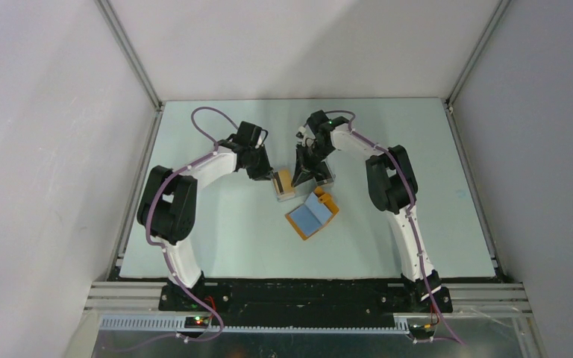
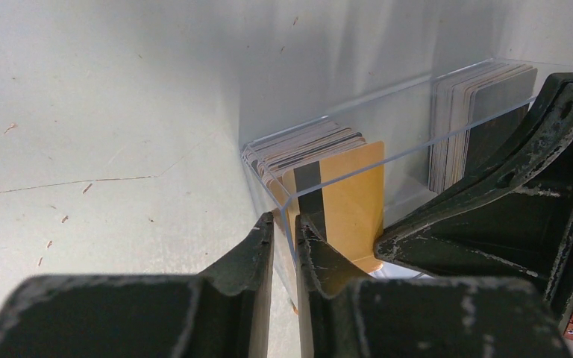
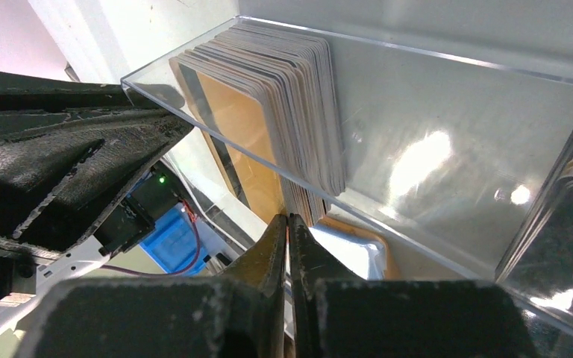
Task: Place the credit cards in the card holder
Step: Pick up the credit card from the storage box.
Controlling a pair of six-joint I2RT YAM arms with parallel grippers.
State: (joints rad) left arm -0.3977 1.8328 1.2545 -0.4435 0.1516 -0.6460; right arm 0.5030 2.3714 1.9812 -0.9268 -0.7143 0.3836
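The left gripper (image 2: 284, 225) clamps a wall of the clear plastic box (image 2: 418, 123). The right gripper (image 3: 289, 222) is pressed shut against the stacked credit cards (image 3: 283, 97); whether it pinches one is unclear. The card holder (image 1: 329, 203) lies centre-frame just below both grippers, apart.

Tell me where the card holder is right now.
Top view: the card holder lies on the table near its centre, just on the base side of the right gripper, open with its light blue inside showing.
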